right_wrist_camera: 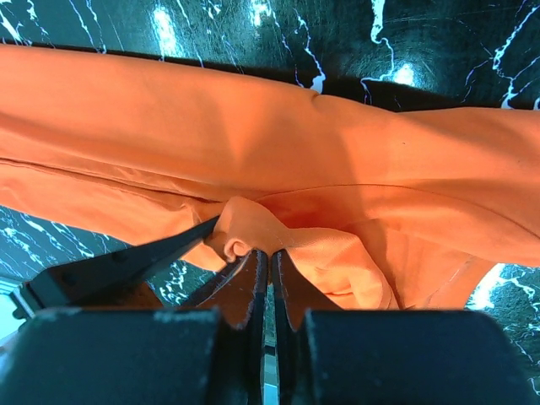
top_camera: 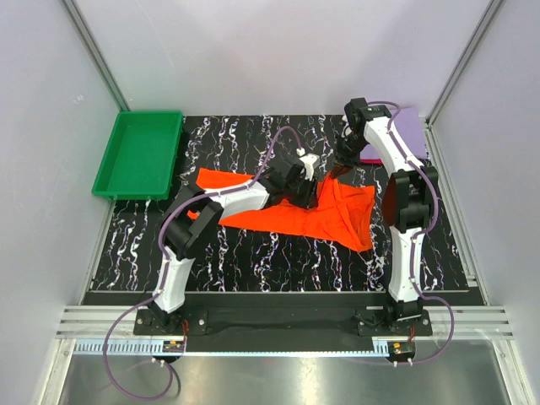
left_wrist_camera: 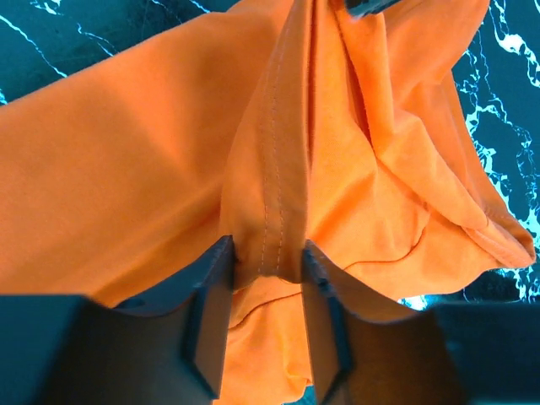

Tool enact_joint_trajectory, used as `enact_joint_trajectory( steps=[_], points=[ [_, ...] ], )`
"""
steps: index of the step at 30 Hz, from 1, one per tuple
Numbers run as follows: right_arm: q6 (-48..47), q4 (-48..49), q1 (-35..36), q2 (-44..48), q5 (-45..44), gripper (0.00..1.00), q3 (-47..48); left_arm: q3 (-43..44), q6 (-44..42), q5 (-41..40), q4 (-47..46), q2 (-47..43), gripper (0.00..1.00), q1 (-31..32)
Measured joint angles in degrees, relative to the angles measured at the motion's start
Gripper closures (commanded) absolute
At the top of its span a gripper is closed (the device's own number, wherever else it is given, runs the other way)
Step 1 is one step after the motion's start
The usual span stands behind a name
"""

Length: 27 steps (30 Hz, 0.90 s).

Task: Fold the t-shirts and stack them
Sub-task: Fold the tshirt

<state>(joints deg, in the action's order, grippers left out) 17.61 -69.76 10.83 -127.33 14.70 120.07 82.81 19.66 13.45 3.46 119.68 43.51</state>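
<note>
A black counter veined with white sits between pale grey walls, with a green tray at the upper left. The orange-red t-shirt lies rumpled mid-frame, and the lavender t-shirt is at the upper right. The left hand pinches a seamed ridge of the orange cloth. The right hand is pressed together on a small roll of it.

A robot lab cell: white panel walls, aluminium framing, a black marbled table.
</note>
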Motion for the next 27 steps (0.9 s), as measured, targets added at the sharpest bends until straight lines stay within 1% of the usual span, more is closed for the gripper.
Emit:
enact_joint_trajectory(
  steps=[1, 3, 9, 10, 16, 17, 18, 19, 20, 21, 22, 23, 25, 27],
  points=[
    [-0.02, 0.0, 0.0, 0.0, 0.02, 0.94, 0.0, 0.0, 0.04, -0.13, 0.26, -0.17, 0.67, -0.02],
    [-0.02, 0.02, 0.0, 0.0, 0.02, 0.95, 0.0, 0.07, 0.15, -0.42, 1.11, -0.48, 0.74, -0.28],
    [-0.17, 0.09, 0.02, -0.15, 0.11, 0.95, 0.85, 0.57, 0.39, -0.96, 3.74, -0.74, 0.8, -2.47],
    [-0.26, 0.02, 0.02, -0.26, 0.44, 0.95, 1.33, 0.7, 0.59, -0.94, 4.22, -0.74, 0.82, -3.15],
    [-0.5, 0.59, 0.63, -2.51, 2.8, 0.93, 3.82, 1.49, 1.68, -0.92, 6.25, -0.72, 0.83, -6.43],
    [-0.55, 0.74, 0.81, -3.1, 3.02, 0.92, 4.04, 1.75, 1.73, -0.92, 6.84, -0.72, 0.82, -6.73],
    [-0.61, 1.01, 1.03, -3.67, 3.08, 0.87, 4.11, 2.01, 1.73, -0.92, 7.56, -0.72, 0.77, -6.86],
    [-0.66, 1.14, 1.25, -4.15, 3.32, 0.8, 4.15, 2.32, 1.66, -0.94, 8.2, -0.7, 0.68, -6.91],
    [-0.72, 1.09, 1.46, -4.74, 3.48, 0.72, 4.24, 2.64, 1.49, -0.92, 8.94, -0.66, 0.57, -6.88],
    [-0.57, 1.09, 1.57, -5.14, 3.5, 0.62, 4.37, 3.02, 1.33, -0.9, 9.73, -0.63, 0.53, -6.86],
    [-0.44, 1.11, 1.66, -5.64, 3.37, 0.47, 4.52, 3.5, 1.4, -0.9, 10.64, -0.57, 0.48, -6.86],
    [-0.31, 1.01, 1.81, -5.9, 3.02, 0.4, 4.63, 3.89, 1.36, -0.92, 11.23, -0.55, 0.43, -6.86],
    [-0.72, 0.37, 1.92, -6.01, 1.38, 0.27, 4.63, 4.35, 1.29, -1.11, 12.35, -0.55, 0.4, -6.75],
    [-0.66, -0.66, 1.95, -5.51, -1.44, 0.21, 4.5, 4.74, 1.09, -1.51, 13.73, -0.55, 0.37, -6.73]
  ],
)
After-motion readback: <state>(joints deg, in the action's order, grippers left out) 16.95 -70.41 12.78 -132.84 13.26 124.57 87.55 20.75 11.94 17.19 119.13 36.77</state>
